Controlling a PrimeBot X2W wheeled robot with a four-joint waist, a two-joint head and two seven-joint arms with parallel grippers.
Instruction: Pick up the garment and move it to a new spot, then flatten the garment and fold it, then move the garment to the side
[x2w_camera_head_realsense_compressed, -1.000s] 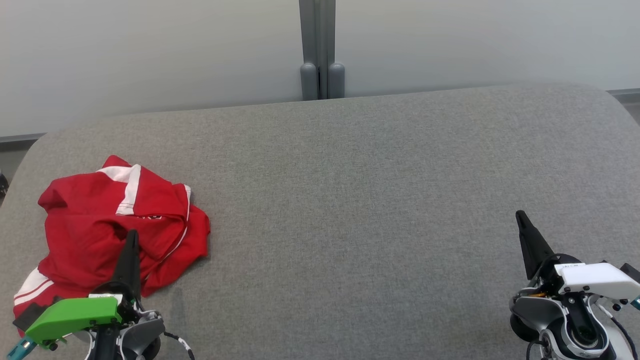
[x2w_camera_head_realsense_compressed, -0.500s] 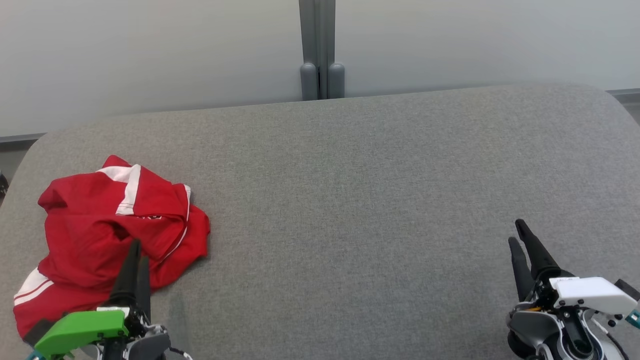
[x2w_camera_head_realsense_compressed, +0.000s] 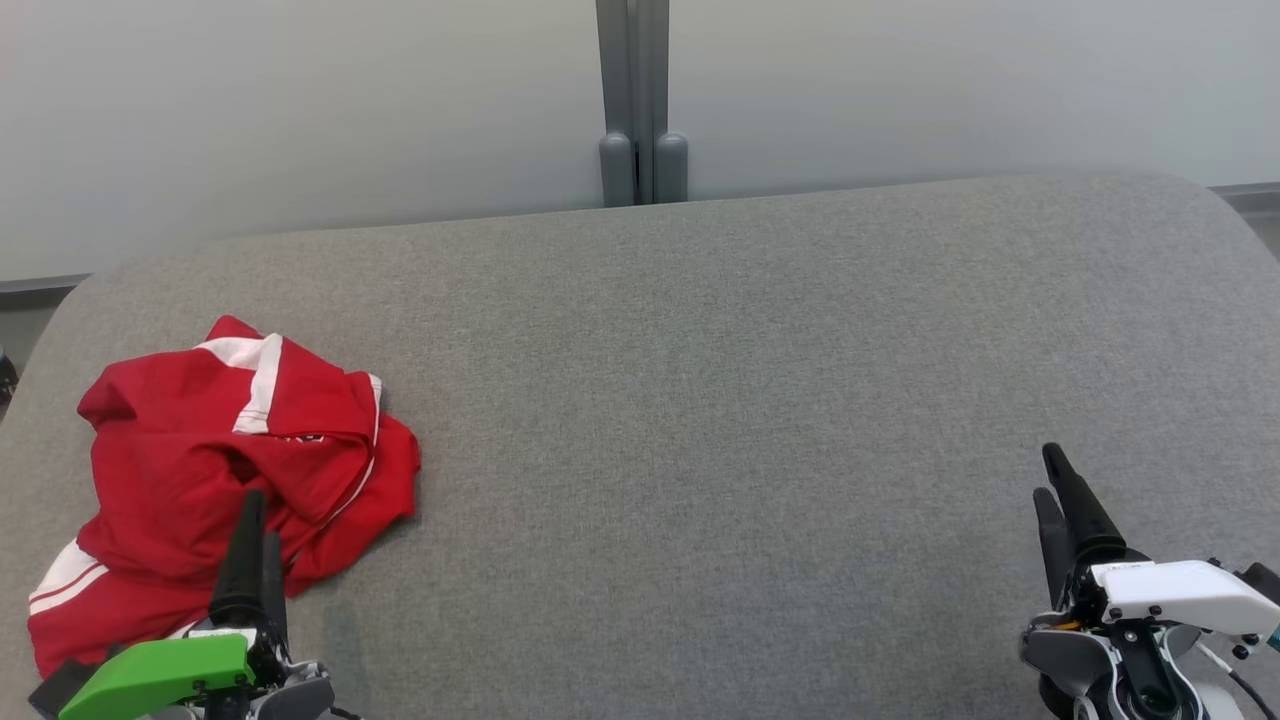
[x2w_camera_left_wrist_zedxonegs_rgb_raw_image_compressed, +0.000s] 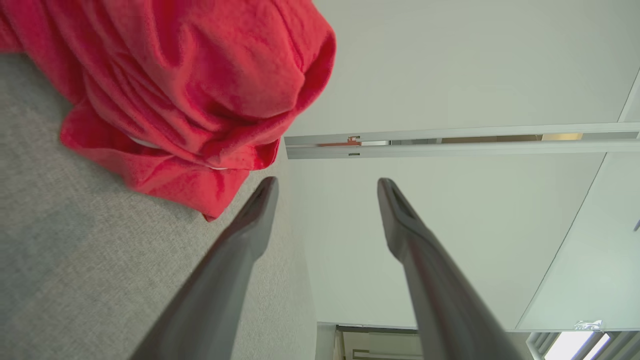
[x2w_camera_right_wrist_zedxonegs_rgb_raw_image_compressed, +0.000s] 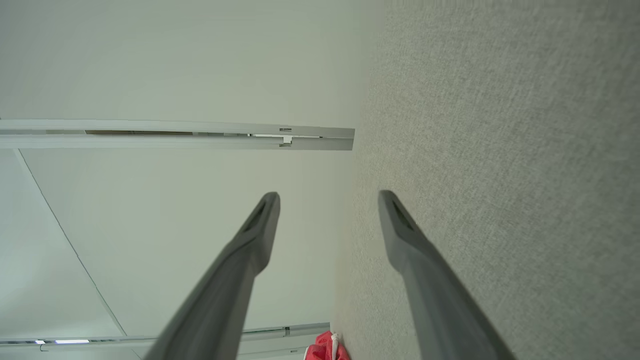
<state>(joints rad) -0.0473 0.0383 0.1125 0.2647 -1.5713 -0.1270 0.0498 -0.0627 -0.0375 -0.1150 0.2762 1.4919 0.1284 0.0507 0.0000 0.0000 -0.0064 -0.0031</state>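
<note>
Both spread apart since a second ago, left claw (x2w_camera_head_realsense_compressed: 260, 516) released beside red garment (x2w_camera_head_realsense_compressed: 190, 450), right claw (x2w_camera_head_realsense_compressed: 1046, 472) released

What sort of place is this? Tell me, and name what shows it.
Likely an indoor office or lab workspace: a wide grey fabric-covered surface, pale partition panels joined by a grey post behind it, and a crumpled red garment lying on the surface.

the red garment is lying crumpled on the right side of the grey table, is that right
Not quite: the side is wrong. The red garment is lying crumpled on the left side of the grey table, just beyond the left gripper. The head view shows it.
</note>
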